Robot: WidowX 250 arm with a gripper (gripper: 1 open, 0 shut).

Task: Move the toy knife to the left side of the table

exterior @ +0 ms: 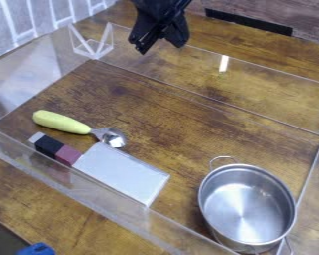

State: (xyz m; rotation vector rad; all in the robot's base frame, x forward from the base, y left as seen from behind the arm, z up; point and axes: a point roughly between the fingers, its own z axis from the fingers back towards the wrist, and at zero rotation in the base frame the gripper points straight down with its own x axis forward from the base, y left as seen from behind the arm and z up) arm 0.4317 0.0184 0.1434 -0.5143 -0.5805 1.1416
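Note:
The spoon (73,127), with a yellow-green handle and a short shiny silver head, lies on the left part of the dark wood table (202,120), near the front acrylic wall. My black gripper (157,38) hangs high over the table's far edge, well away from the toy knife. Its fingers are open with nothing between them.
The toy knife, a flat grey cleaver (104,166) with a black-and-maroon handle, lies just in front of the spoon, almost touching its head. A steel pot (246,207) stands at the front right. Low clear acrylic walls (69,184) edge the tabletop.

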